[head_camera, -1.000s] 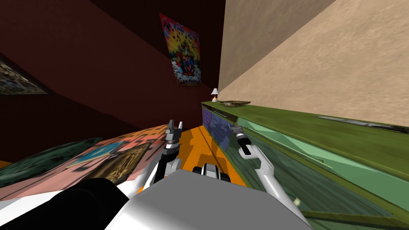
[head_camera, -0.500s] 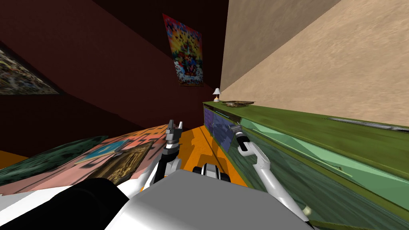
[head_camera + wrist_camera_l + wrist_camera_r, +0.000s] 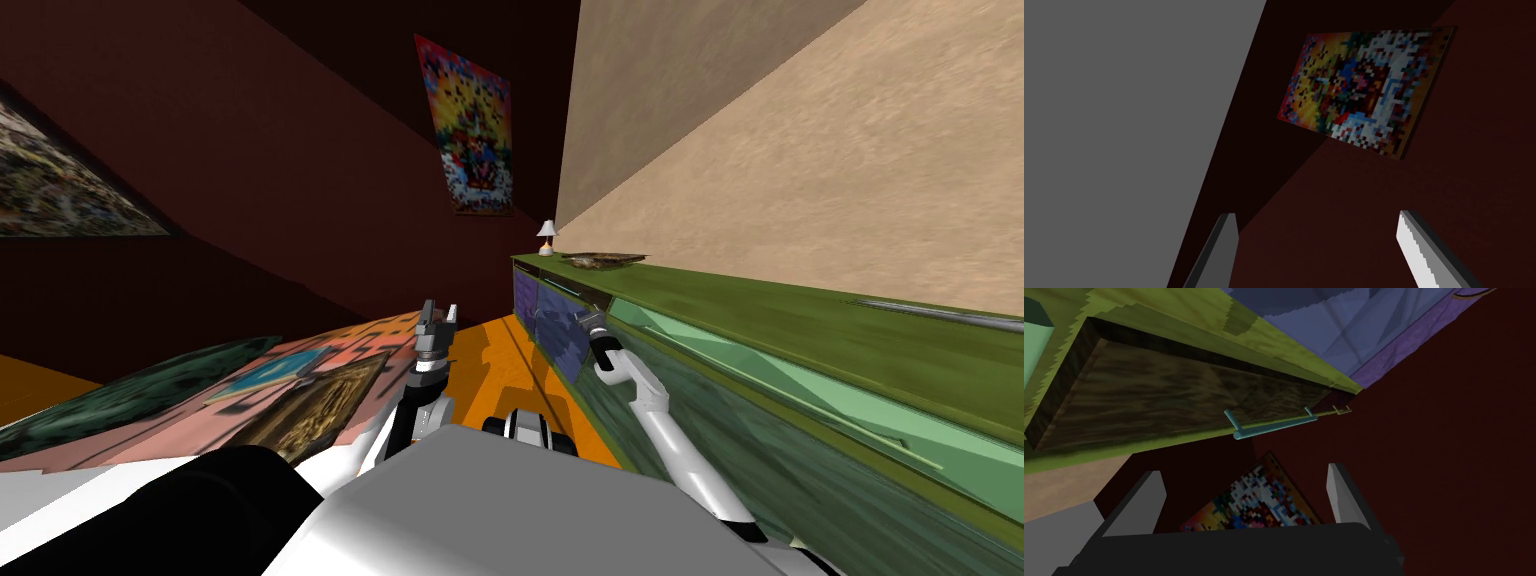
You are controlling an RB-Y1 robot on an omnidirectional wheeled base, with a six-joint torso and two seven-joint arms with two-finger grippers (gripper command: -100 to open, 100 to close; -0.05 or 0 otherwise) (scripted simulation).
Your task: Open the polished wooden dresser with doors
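Note:
The long green dresser (image 3: pixel 800 330) runs along the tan wall on my right, its front made of glassy green and purple door panels. My right gripper (image 3: pixel 590 322) reaches up to the dresser's front near the purple panels. In the right wrist view a dark wood-grained panel (image 3: pixel 1164 403) in the green frame carries a thin teal bar handle (image 3: pixel 1271 424). That gripper (image 3: pixel 1246 488) is open, and the handle lies a little beyond its fingertips, untouched. My left gripper (image 3: pixel 437 315) is held up in front of me, open and empty (image 3: pixel 1319 240).
A small lamp (image 3: pixel 546 236) and a flat dish (image 3: pixel 603 260) stand on the dresser's far end. A bed with a patterned cover stands on my left. A colourful poster (image 3: pixel 470 125) hangs on the dark red wall ahead.
The whole head view has shifted slightly, so I have turned a little to the left. My right forearm has swung outward a little while its gripper stays at the dresser's front. The left arm is unmoved.

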